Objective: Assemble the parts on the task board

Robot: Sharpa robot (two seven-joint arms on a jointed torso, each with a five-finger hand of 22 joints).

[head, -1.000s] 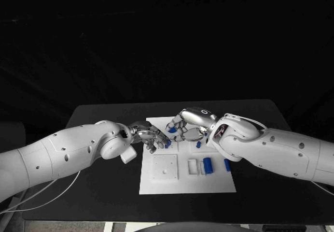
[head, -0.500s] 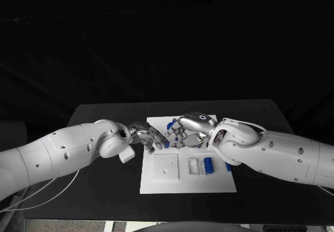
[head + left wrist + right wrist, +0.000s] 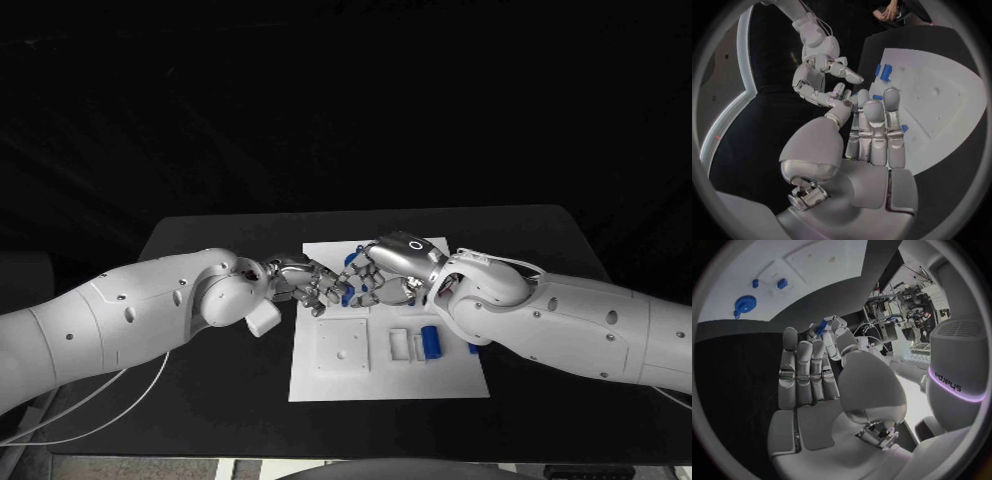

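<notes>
We see left hand (image 3: 307, 283) and right hand (image 3: 387, 268) meet fingertip to fingertip above task board (image 3: 378, 378). Small blue part (image 3: 821, 327) pinched at left fingertips; right fingers (image 3: 804, 371) bent, pressed together. We judge part light, rigid, slippery (take by its sides).

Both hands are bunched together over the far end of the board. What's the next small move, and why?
Probably finish the handover. The left hand and right hand meet fingertip to fingertip above the task board, with a small blue part at the left hand's fingertips. Let the right hand close on it before the left lets go; which hand bears it now is unclear.
</notes>
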